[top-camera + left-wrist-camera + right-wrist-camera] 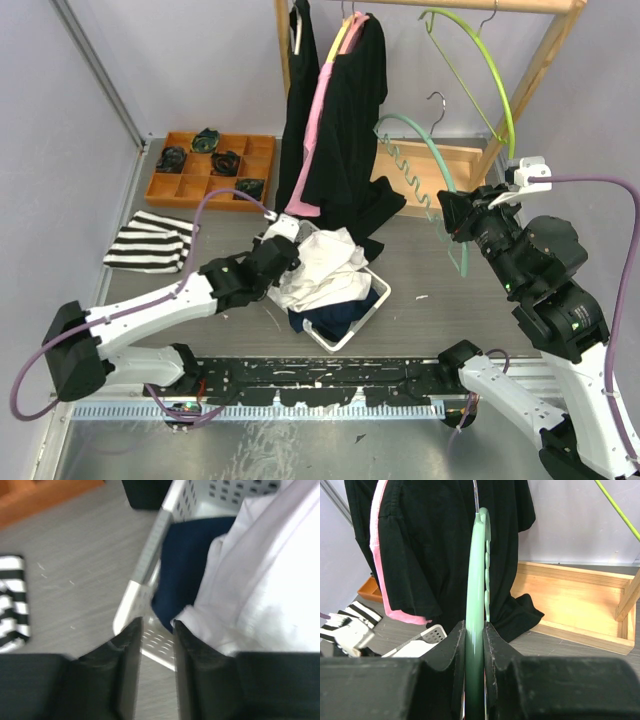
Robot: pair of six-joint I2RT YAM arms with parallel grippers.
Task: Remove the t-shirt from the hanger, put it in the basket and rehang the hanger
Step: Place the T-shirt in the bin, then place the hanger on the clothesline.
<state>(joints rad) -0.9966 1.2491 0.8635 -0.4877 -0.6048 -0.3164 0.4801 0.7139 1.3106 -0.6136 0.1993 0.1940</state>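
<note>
The basket (360, 322) stands before the rack (548, 62) — folded cloth (150, 242) to its left, tray (262, 158) behind that.

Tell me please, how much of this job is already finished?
Done, it seems: the mint hanger is bare, and a white t-shirt lies in the basket. In hand: the right gripper is shut on the hanger, and the left gripper is open over the basket, holding nothing. Left: probably only putting the hanger away. Black shirts hang on other hangers on the rail.

Pale lilac walls (200, 60) surround a grey table (430, 270) and wooden rack (545, 65).
</note>
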